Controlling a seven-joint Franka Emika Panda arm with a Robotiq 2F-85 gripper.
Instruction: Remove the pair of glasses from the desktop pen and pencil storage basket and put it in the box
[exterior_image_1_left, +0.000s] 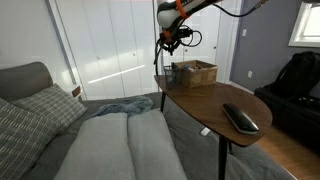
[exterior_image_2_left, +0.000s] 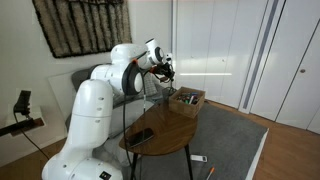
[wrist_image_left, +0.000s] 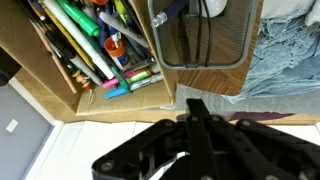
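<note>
One wooden table (exterior_image_1_left: 205, 103) — box (exterior_image_1_left: 195, 73) on it; white doors (exterior_image_1_left: 110, 40).

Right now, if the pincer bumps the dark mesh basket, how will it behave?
The mesh basket looks thin-walled and see-through, so it is probably light and easy to shove or tip. It seems to stand on the table beside the cardboard box, so the box would likely check a slide only on that side.

White sliding closet doors (exterior_image_1_left: 110, 45), grey fabric couch (exterior_image_1_left: 25, 80), oval brown wooden table (exterior_image_1_left: 200, 105), shaggy brown wall hanging (exterior_image_2_left: 85, 25), grey carpet (exterior_image_2_left: 230, 140)
</note>
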